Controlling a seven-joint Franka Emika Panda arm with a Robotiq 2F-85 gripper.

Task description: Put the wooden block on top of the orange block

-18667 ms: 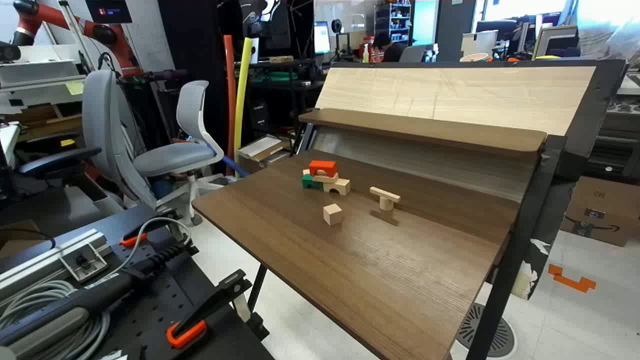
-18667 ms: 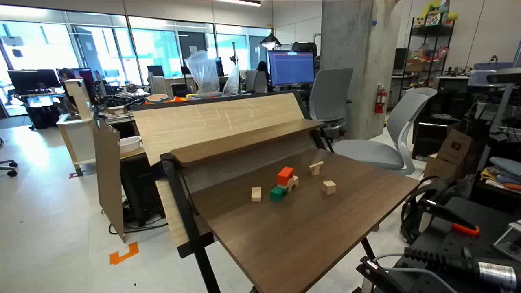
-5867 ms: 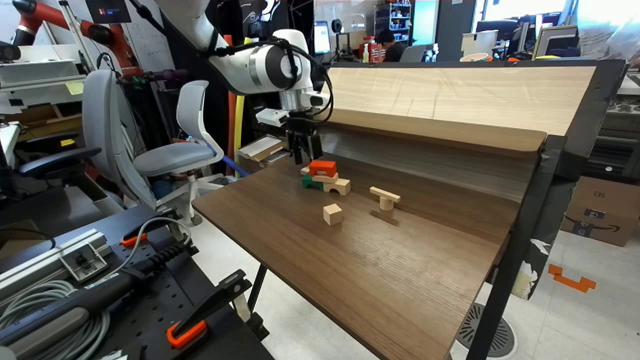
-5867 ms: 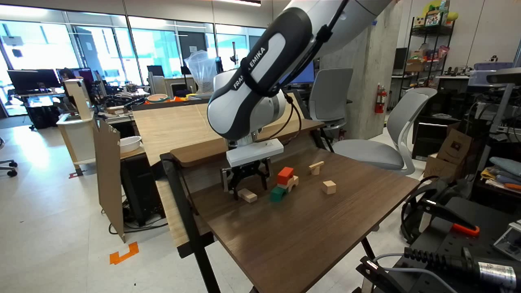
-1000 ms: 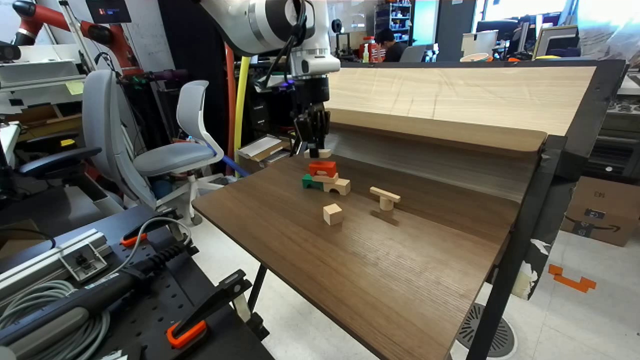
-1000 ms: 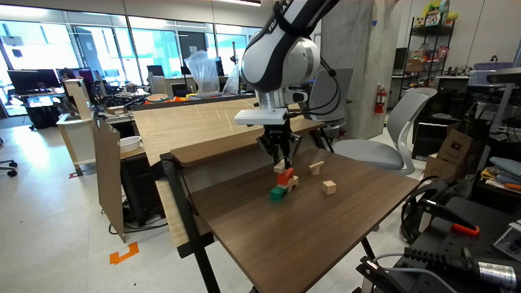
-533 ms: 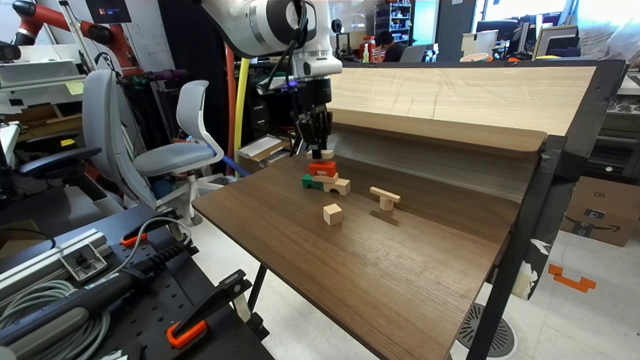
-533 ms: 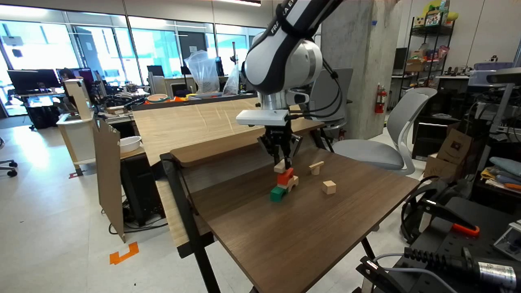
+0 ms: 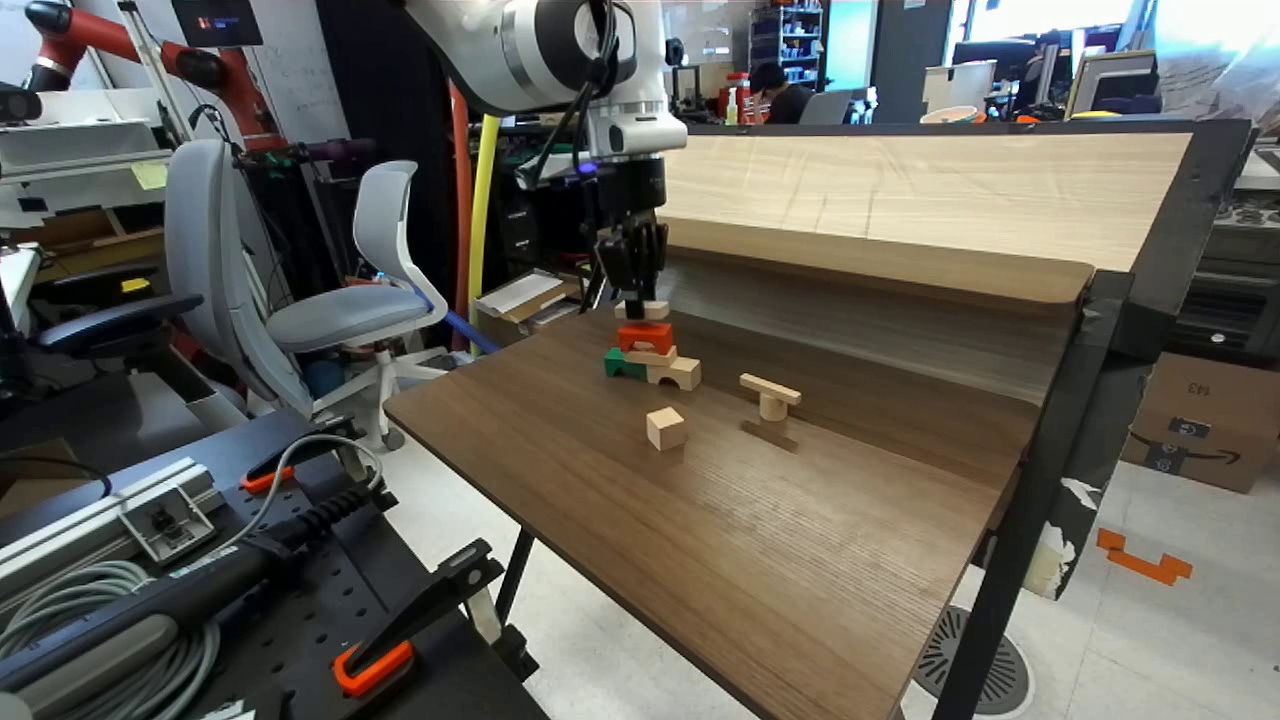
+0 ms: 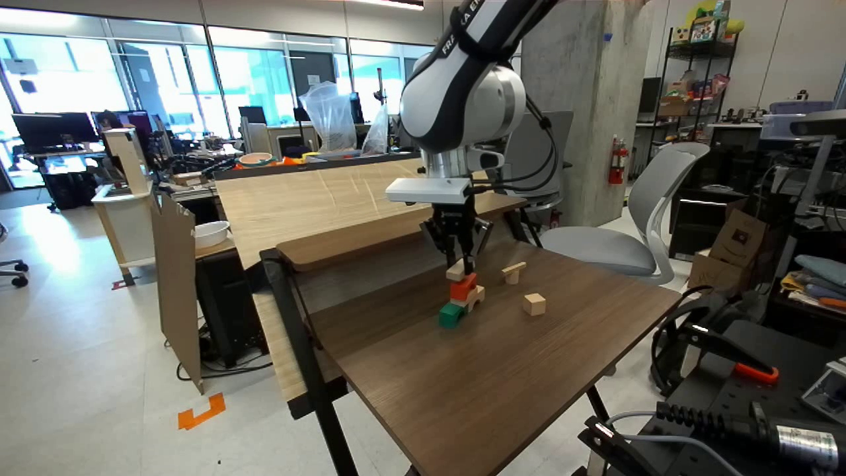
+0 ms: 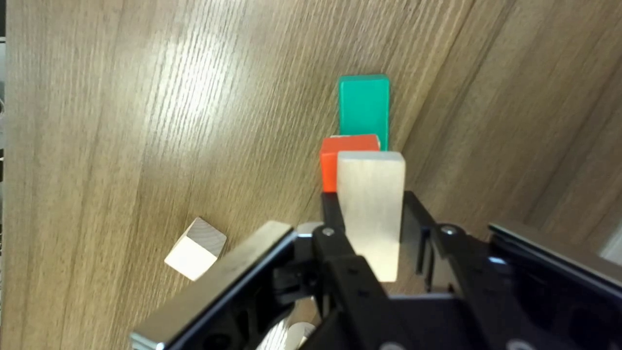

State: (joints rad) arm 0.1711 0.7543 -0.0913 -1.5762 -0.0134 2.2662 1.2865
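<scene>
The pale wooden block sits between the two black fingers of my gripper, which press on its sides. Below it in the wrist view, the orange block shows only along its left and far edges; the rest is covered. Both exterior views place the held wooden block right over the orange block, which tops a small stack. Whether the two touch, I cannot tell. Seen from above, the wooden block lies somewhat to the right of the orange one.
Under the orange block are a green block and pale pieces, including an arch. A wooden cube and a bar on a cylinder stand nearby on the table. A raised shelf runs behind.
Several seconds ago the wooden block lay on the table beside the stack; now it is lifted over the orange block. In the last second my gripper has shifted very slightly with it.
</scene>
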